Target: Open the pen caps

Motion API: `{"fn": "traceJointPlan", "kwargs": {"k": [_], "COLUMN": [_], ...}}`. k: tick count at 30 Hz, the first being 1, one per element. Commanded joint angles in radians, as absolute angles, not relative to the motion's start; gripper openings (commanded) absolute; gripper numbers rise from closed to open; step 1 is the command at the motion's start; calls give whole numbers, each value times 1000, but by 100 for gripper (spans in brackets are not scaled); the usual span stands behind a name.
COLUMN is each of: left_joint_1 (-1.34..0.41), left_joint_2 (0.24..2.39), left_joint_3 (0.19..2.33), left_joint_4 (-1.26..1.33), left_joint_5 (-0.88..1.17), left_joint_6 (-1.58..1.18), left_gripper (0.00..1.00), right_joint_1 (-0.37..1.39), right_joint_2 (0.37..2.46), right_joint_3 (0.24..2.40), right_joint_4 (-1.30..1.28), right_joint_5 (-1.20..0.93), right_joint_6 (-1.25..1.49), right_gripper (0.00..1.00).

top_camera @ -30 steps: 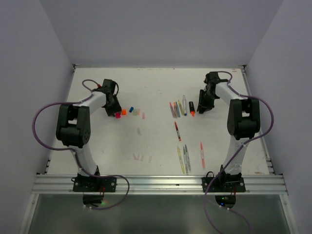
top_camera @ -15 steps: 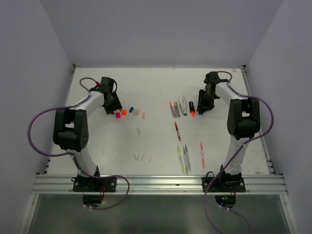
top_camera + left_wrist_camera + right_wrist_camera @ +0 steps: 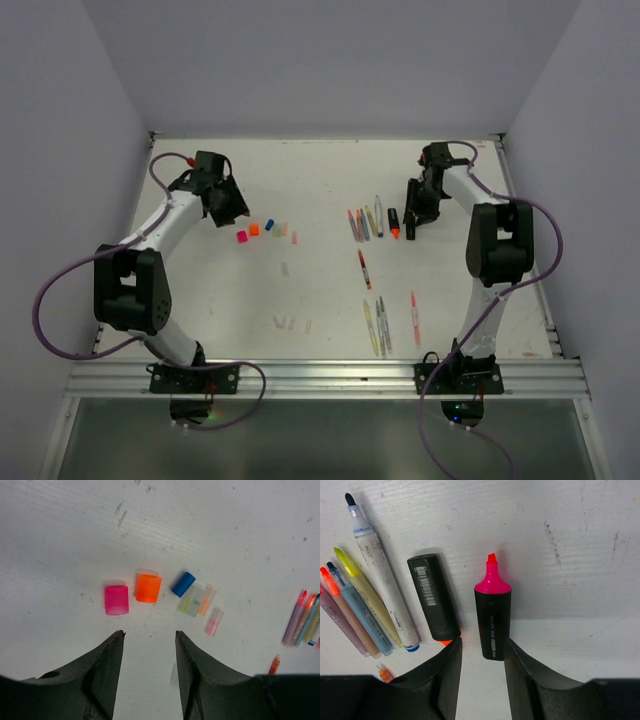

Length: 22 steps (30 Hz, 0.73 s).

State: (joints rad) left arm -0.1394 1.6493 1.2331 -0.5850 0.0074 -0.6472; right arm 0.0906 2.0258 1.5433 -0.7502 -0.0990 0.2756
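Loose pen caps lie in a row on the table: a pink one (image 3: 116, 600), an orange one (image 3: 148, 588), a blue one (image 3: 183, 584) and clear tinted ones (image 3: 195, 600). In the top view the same caps (image 3: 254, 229) sit just right of my left gripper (image 3: 222, 205). My left gripper (image 3: 149, 635) is open and empty, a little short of the caps. My right gripper (image 3: 482, 647) is open, its fingers either side of the rear end of an uncapped black highlighter with a pink tip (image 3: 492, 615), which lies flat on the table.
A second black highlighter (image 3: 432, 597) with an orange tip and several uncapped slim pens (image 3: 367, 605) lie left of the pink one. More pens (image 3: 377, 325) and clear caps (image 3: 285, 322) lie nearer the front. Walls close off the table's back and sides.
My left gripper has lifted up from the pink cap, which stays on the table, and its jaws have widened. My right gripper's jaws have widened around the pink-tipped highlighter.
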Motion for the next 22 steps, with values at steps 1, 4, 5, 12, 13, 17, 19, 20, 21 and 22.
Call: {"fn": "traceJointPlan", "kwargs": {"k": [1, 4, 5, 12, 13, 17, 19, 20, 21, 22], "left_joint_1": [-137, -140, -141, -205, -224, -357, -408, -420, -429, -446], "left_joint_2": [1583, 1527, 1510, 1362, 1344, 1264, 1174, 1142, 1070, 1036], "left_joint_3": [1210, 1180, 1166, 1014, 1005, 902, 796, 764, 699, 675], "left_joint_4": [-589, -575, -562, -445, -442, -365, -263, -232, -168, -147], "left_joint_5": [60, 132, 152, 302, 311, 339, 365, 368, 380, 379], "left_joint_6": [-675, -692, -699, -788, -795, -869, -944, -968, -982, -997], "left_gripper": [49, 52, 53, 76, 77, 98, 100, 100, 100, 100], "right_joint_1": [92, 104, 109, 227, 280, 409, 485, 509, 514, 517], "right_joint_2": [1938, 1861, 1839, 1580, 1544, 1375, 1304, 1220, 1183, 1133], "right_joint_3": [1563, 1531, 1519, 1317, 1292, 1152, 1060, 1005, 982, 959], "right_joint_4": [-790, -839, -853, -923, -937, -963, -948, -922, -910, -893], "right_joint_5": [-83, -52, -45, -51, -46, -100, -118, -139, -147, -146], "right_joint_6": [282, 316, 319, 347, 359, 472, 503, 526, 534, 540], "right_gripper": [43, 58, 60, 99, 99, 99, 99, 99, 99, 99]}}
